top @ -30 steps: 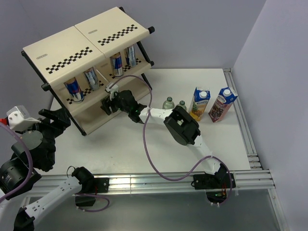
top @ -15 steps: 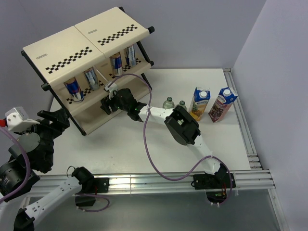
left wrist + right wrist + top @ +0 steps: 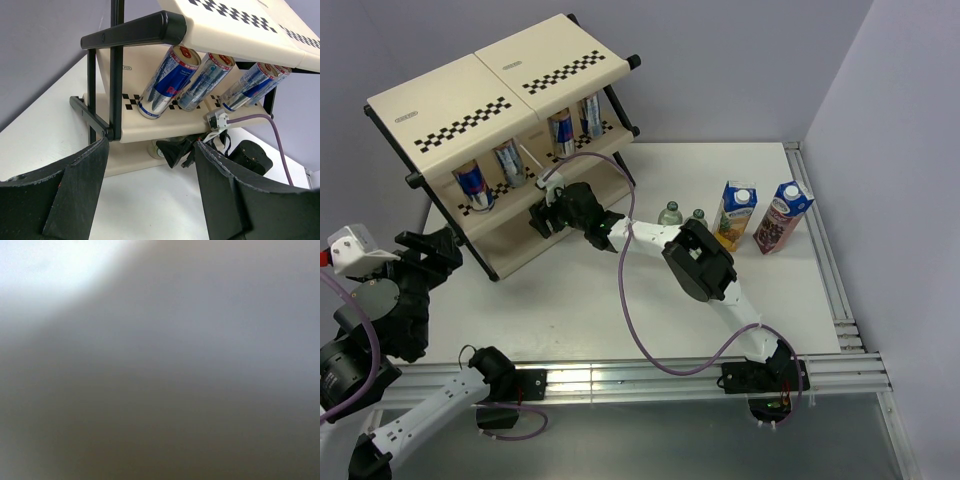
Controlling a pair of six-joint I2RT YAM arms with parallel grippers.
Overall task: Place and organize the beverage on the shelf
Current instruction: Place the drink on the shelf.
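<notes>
The shelf (image 3: 470, 95) stands at the far left, its middle tier holding several slim cans (image 3: 510, 162), also seen close up as cans (image 3: 167, 80) in the left wrist view. My right gripper (image 3: 542, 216) reaches under that tier; seen from the left wrist, the right gripper (image 3: 176, 150) is shut on a small clear bottle (image 3: 157, 149) at the lowest tier. The right wrist view is a grey blur. My left gripper (image 3: 150, 145) is open and empty, hanging off the shelf's near-left corner (image 3: 428, 252). Two bottles (image 3: 669, 213) and two cartons (image 3: 735, 212) stand on the table.
The purple carton (image 3: 781, 216) stands right of the yellow one, near the table's right rail (image 3: 825, 250). A purple cable (image 3: 625, 300) loops from the right arm over the table. The shelf's black frame post (image 3: 116, 70) is close ahead of the left gripper.
The left gripper has barely moved. The right gripper has stayed still under the shelf.
</notes>
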